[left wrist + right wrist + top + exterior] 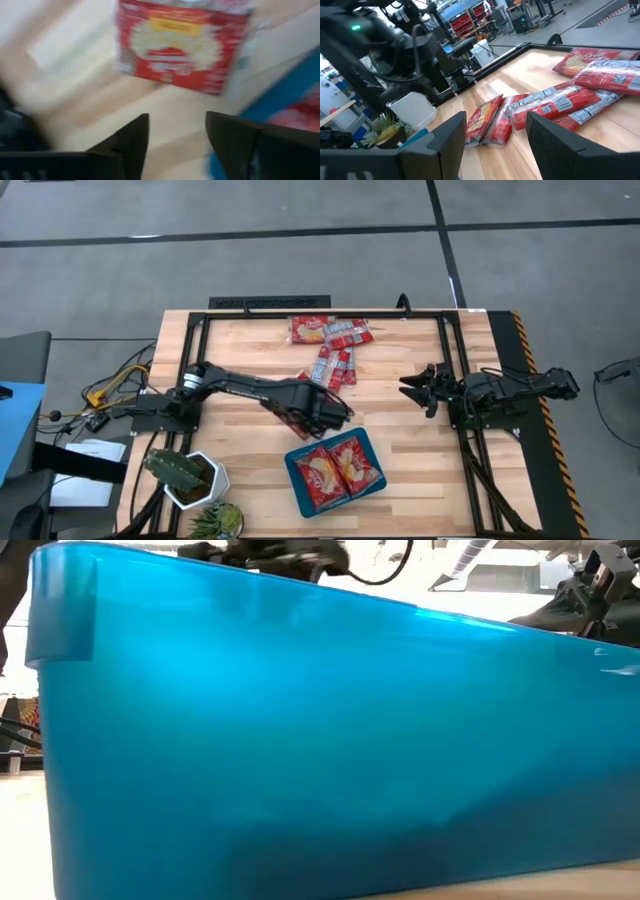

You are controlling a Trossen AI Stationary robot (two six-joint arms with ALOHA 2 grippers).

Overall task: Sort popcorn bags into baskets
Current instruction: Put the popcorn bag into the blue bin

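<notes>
Grey floor with dark seams surrounds a pale wooden worktop (pixel 400 440) framed in black rails. Teal tray (pixel 296 463) sits lower centre, holding two wide bags (pixel 337 468). Loose bags (pixel 330 330) lie upper centre, narrower ones (pixel 334 367) just below. Left tool (pixel 340 412) hovers above the tray's upper edge, fingers parted, empty, one bag (pixel 182 47) ahead on the wood. Right tool (pixel 408 387) waits centre right, released. Cactus pot (pixel 190 478) lower left.

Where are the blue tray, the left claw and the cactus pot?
blue tray (pixel 298 492): high view, bare rim at its left corner.
left claw (pixel 340 412): high view, between its fingertips.
cactus pot (pixel 210 477): high view, white rim.
</notes>
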